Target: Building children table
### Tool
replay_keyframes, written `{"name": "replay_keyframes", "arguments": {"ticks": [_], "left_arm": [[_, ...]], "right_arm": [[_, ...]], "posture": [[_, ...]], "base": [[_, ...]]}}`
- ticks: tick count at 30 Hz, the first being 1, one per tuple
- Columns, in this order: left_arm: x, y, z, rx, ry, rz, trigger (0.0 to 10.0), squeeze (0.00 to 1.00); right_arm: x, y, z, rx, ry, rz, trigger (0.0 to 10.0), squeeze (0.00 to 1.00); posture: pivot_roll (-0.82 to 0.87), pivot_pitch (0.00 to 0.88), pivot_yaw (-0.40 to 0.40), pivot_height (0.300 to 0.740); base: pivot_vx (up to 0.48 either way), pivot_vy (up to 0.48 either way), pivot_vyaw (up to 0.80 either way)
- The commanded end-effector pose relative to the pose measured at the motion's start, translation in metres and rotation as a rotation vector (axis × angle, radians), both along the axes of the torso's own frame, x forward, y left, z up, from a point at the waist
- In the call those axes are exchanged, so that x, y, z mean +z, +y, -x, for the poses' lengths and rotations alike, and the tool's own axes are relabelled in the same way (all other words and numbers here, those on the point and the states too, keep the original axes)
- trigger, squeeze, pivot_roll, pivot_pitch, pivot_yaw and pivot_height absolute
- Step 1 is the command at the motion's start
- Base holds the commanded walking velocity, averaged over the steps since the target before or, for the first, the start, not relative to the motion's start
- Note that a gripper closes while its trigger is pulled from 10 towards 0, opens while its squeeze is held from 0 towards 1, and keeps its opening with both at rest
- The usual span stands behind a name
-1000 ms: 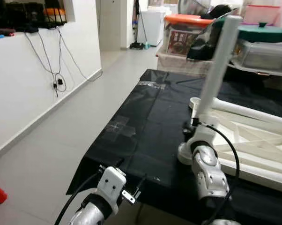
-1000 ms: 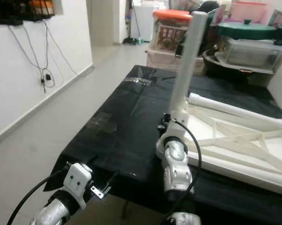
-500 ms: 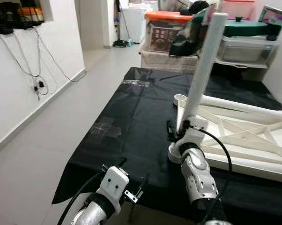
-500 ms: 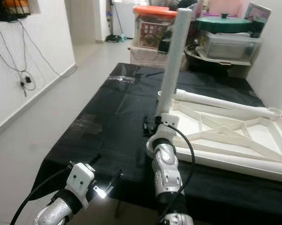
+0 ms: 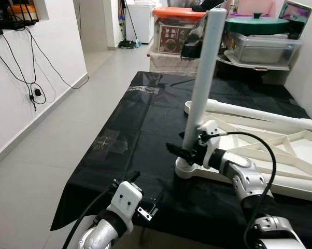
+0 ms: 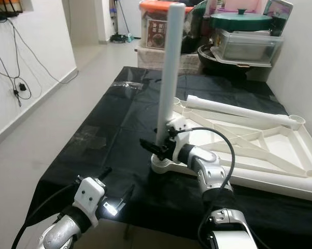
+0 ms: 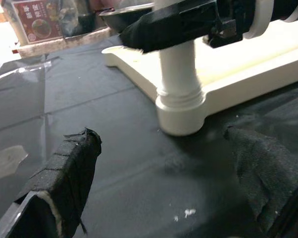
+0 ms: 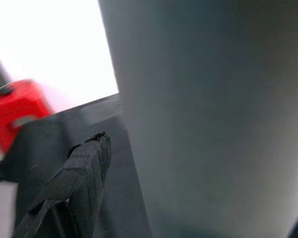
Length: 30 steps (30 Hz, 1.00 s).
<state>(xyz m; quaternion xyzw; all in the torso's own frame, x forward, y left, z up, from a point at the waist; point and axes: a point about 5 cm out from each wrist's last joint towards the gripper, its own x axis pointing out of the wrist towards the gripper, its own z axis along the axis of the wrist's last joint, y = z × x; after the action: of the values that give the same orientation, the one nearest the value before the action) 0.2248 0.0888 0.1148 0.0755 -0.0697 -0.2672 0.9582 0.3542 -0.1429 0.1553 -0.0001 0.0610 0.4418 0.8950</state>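
Left eye view, from beside the robot: a white wall with dangling black cables (image 5: 34,93) runs down the left of the room, pale floor tiles (image 5: 52,155) beside it; a black cloth (image 5: 140,129) covers a low surface in the middle, a strip of clear tape (image 5: 110,142) stuck on its near-left part; the left gripper (image 5: 145,199) hangs low at the cloth's near edge, its two black fingers spread well apart and holding nothing, and in the left wrist view those padded fingertips (image 7: 72,161) frame the base of the leg without touching it; just right of centre a white table leg (image 5: 202,78) stands upright in the corner socket (image 5: 189,168) of the upturned white children's table (image 5: 280,155), which lies flat on the cloth with its ribbed underside facing up; the right gripper (image 5: 188,151) reaches in from the right and is open around the lower part of that leg, just above the socket, one black finger (image 5: 175,150) showing on the leg's left side; the right wrist view is pressed close against the pale leg (image 8: 203,114), one black fingertip (image 8: 82,168) alongside it; a second white leg (image 5: 259,113) lies along the far edge of the table; behind the cloth stand an orange-lidded storage box (image 5: 176,31) and, further right, a clear bin (image 5: 265,46) topped by a green lid (image 5: 257,23).
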Motion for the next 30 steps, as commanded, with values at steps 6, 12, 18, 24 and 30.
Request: {"name": "replay_keyframes", "arguments": {"ticks": [6, 12, 18, 24, 30], "left_arm": [[-0.007, -0.001, -0.005, 0.003, 0.009, -0.018, 10.0, 0.0], [-0.009, -0.002, -0.013, -0.005, 0.016, -0.017, 10.0, 0.0], [-0.011, -0.002, -0.021, 0.002, 0.019, -0.022, 10.0, 0.0], [-0.012, -0.001, -0.024, -0.008, 0.017, -0.029, 10.0, 0.0], [-0.015, 0.001, -0.03, -0.004, 0.018, -0.036, 10.0, 0.0]], "right_arm": [[0.003, 0.029, -0.003, 0.15, 0.038, -0.088, 0.0, 0.0], [0.003, 0.027, -0.005, 0.042, 0.013, -0.163, 0.0, 0.0], [-0.005, -0.015, -0.018, -0.756, -0.013, -0.076, 0.0, 0.0], [-0.008, -0.045, 0.007, -1.269, -0.052, -0.015, 0.0, 0.0], [-0.011, -0.027, 0.016, -1.308, -0.052, -0.084, 0.0, 0.0]], "posture": [[0.13, 0.0, -0.032, 0.74], [0.11, 0.0, -0.019, 0.74], [0.08, 0.0, -0.006, 0.74], [0.08, 0.0, -0.004, 0.74], [0.06, 0.0, -0.003, 0.74]], "base": [[0.0, 0.0, 0.0], [0.0, 0.0, 0.0], [0.0, 0.0, 0.0], [0.0, 0.0, 0.0], [0.0, 0.0, 0.0]]}}
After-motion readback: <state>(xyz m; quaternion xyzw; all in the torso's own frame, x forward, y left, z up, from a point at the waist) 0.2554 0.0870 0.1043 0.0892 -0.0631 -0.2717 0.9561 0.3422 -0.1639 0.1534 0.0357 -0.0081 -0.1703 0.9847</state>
